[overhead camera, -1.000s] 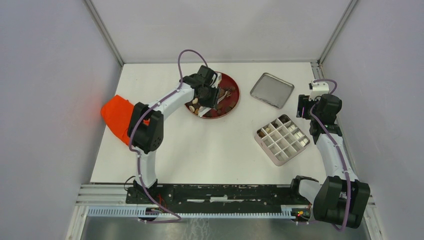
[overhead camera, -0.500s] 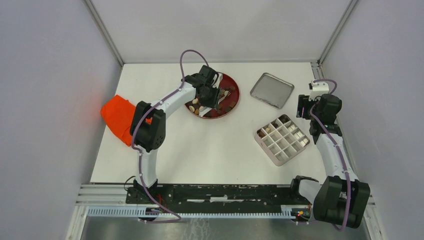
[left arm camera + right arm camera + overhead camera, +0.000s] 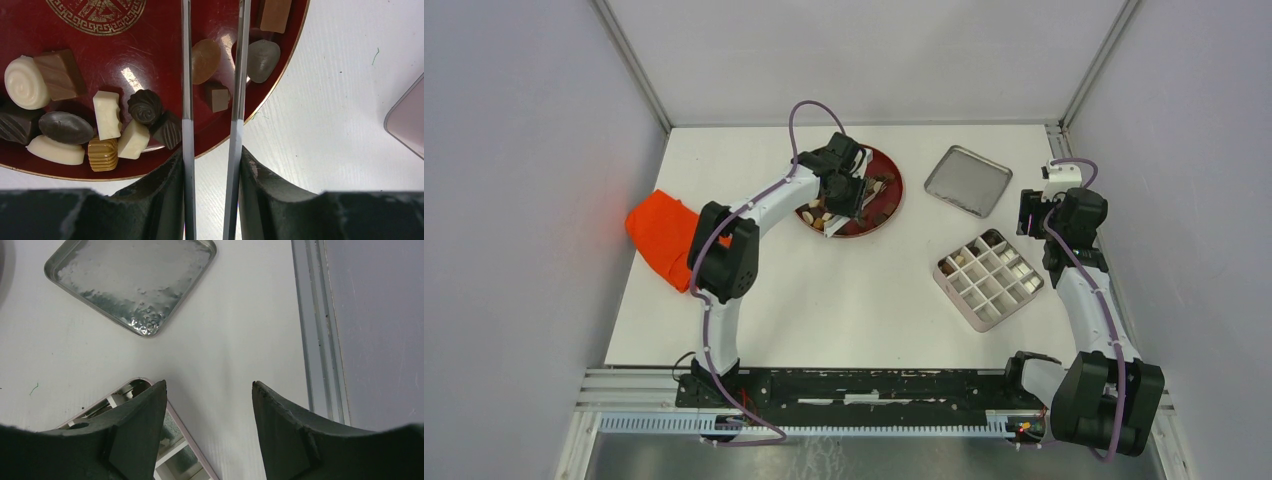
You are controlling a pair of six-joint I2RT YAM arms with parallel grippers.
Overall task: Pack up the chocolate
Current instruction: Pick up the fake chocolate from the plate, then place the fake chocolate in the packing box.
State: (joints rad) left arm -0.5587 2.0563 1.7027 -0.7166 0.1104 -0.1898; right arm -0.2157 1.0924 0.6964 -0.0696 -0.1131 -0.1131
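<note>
In the top view, the left tool is hanging over a red plate at the far middle of the worktop. Most of the chocolate is lying on that plate. A few pieces are sitting in cells along the far-left edge of a divided box on the right side. A shallow metal tray is lying beyond the box, apart from it. An orange cloth is lying at the left edge. The right tool is hovering by the right edge, near the gap between tray and box.

In the left wrist view, the left tool is pinching a pair of metal tweezers, its fingers pressing on the blades from outside. The blades are standing apart and running out over the plate's rim. A small brown cube and an amber oval piece are lying in the gap between them. A grey-brown rounded piece is lying just outside one blade. White, dark and caramel pieces are clustering on the other side.

In the right wrist view, the right tool's fingers are standing wide apart with nothing between them, over bare worktop. The tray is lying ahead, and a corner of the box is showing beside one finger.
</note>
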